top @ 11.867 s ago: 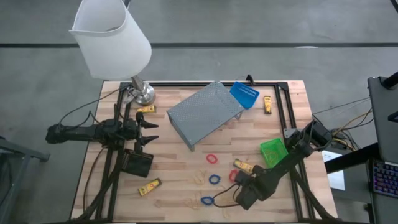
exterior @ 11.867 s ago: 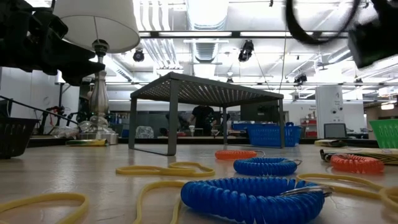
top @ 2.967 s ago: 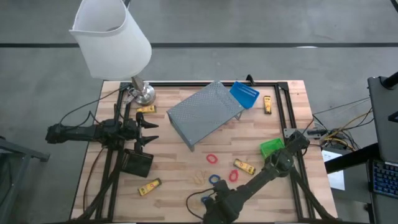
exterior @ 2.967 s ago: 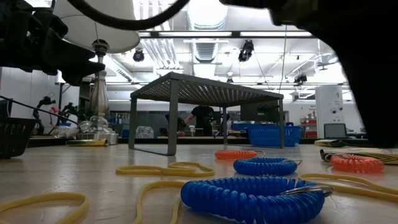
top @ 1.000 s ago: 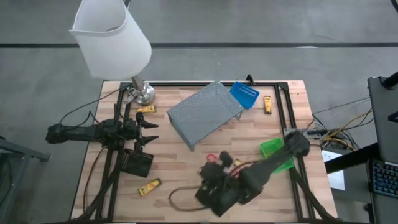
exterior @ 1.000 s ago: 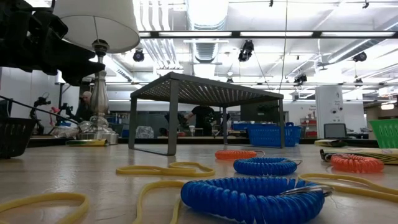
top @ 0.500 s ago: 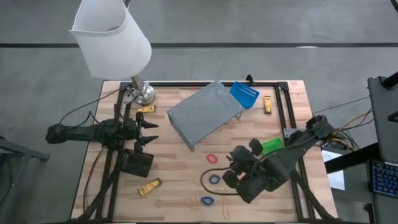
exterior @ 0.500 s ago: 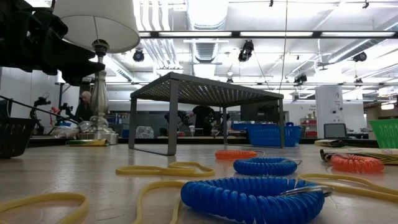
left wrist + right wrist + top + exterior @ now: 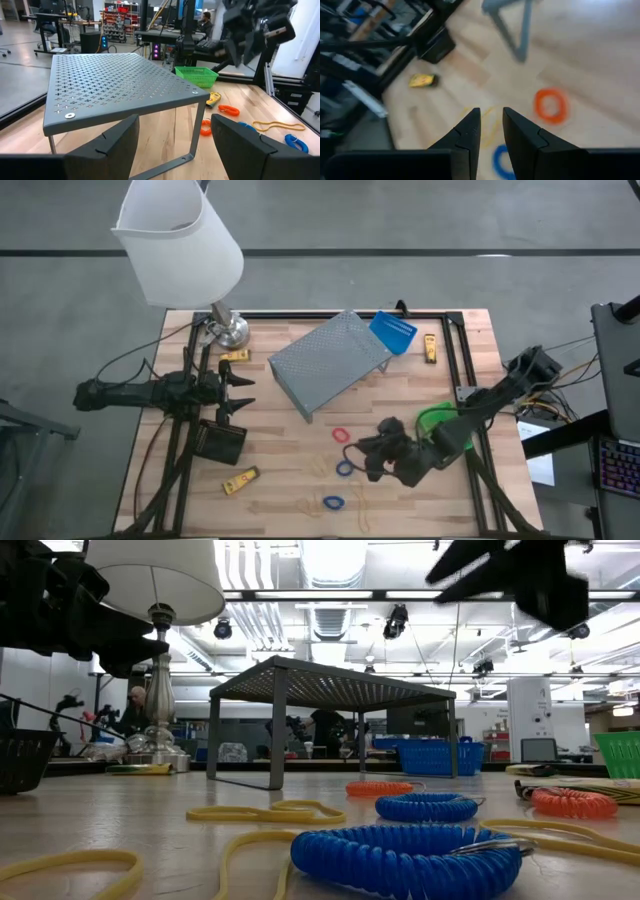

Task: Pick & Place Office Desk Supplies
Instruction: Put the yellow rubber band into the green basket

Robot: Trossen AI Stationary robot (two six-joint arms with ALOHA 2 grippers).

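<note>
My right gripper [image 9: 366, 450] hangs above the table's right middle and points toward the left edge. Its fingers [image 9: 491, 131] stand a narrow gap apart with nothing between them. It also shows at the top of the low view [image 9: 520, 575]. Just beyond its fingertips a red loop [image 9: 343, 434] and a blue loop [image 9: 345, 469] lie flat on the wood. Another blue loop [image 9: 333, 502] lies near the front edge. The green bin [image 9: 437, 418] stands behind the gripper. A yellow piece [image 9: 240, 480] lies front left. My left gripper [image 9: 240, 391] waits open at the left.
A grey perforated stand [image 9: 330, 362] fills the far middle, with the blue bin [image 9: 393, 332] at its right. The black bin [image 9: 220, 442] sits near my left gripper. A lamp [image 9: 180, 245] stands far left. Yellow rubber bands [image 9: 362, 505] lie near the front edge.
My right gripper has swung from low over the near middle slightly left and back toward the table's middle and has risen higher, rolling as it went. It has come into the low view at the top right. Loops, bins and yellow pieces lie as before.
</note>
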